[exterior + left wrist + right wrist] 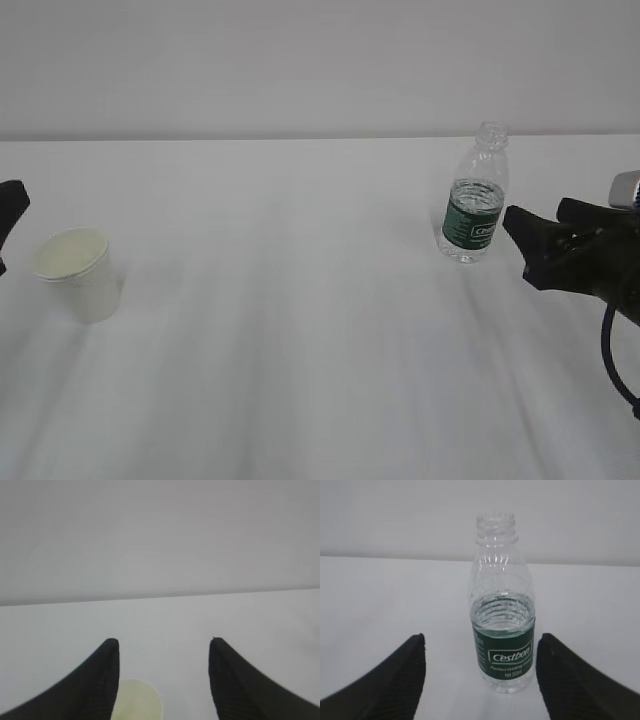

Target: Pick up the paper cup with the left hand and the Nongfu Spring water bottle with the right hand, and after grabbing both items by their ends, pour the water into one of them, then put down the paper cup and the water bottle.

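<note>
The paper cup (78,272) stands upright on the white table (300,350) at the left; its cream inside shows at the bottom of the left wrist view (137,703). My left gripper (163,641) is open and empty above and on the near side of the cup; only its tip (10,205) shows at the exterior view's left edge. The uncapped, green-labelled water bottle (475,195) stands upright at the right, with water (503,611) up to about the label's top. My right gripper (538,214) is open just right of the bottle (504,650). The bottle sits ahead of the gripper's (482,637) spread fingers, untouched, nearer the right one.
A plain pale wall (300,60) rises behind the table's far edge. Bare white tabletop lies between cup and bottle. A black cable (612,350) hangs from the right arm at the right edge.
</note>
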